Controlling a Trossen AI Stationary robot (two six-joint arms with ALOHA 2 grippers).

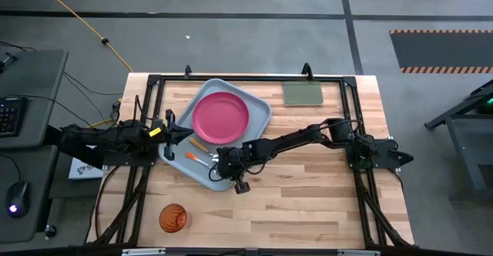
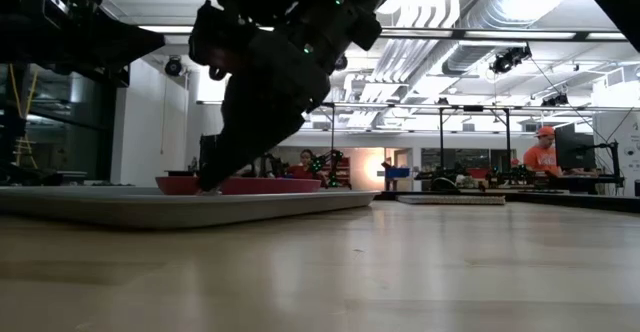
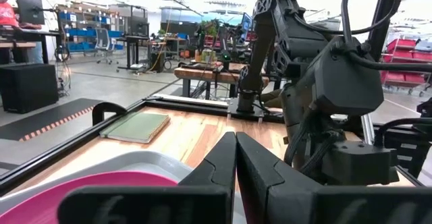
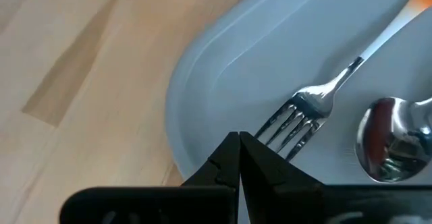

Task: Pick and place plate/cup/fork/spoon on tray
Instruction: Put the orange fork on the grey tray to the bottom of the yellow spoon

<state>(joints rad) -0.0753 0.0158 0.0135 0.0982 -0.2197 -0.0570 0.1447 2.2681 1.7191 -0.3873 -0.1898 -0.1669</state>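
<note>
Right gripper (image 4: 239, 158): reached across to the tray's near corner, fingers pressed together with nothing between them; it hangs low over the tray, tips aimed at the rim beside the fork tines.
Fork (image 4: 317, 102): lying flat on the tray just ahead of the right jaws, tines toward them, handle running away; likely just set down there, since the jaws hold nothing.
Spoon (image 4: 391, 140): bowl up, beside the fork and a little farther from the jaws, so the two pieces lie together along the tray's free strip.
Plate (image 1: 220, 116): fills the tray's far half, well beyond the right jaws, leaving the near strip for cutlery.
Tray (image 1: 260, 102): set at an angle between the two arms.
Left gripper (image 3: 235, 166): fingers closed and empty, waiting at the tray's edge with the plate just under and ahead of its tips.
Cup (image 1: 172, 218): off the tray, alone on the table near the front edge, well apart from both jaws; by my reading, the one piece left to move.
</note>
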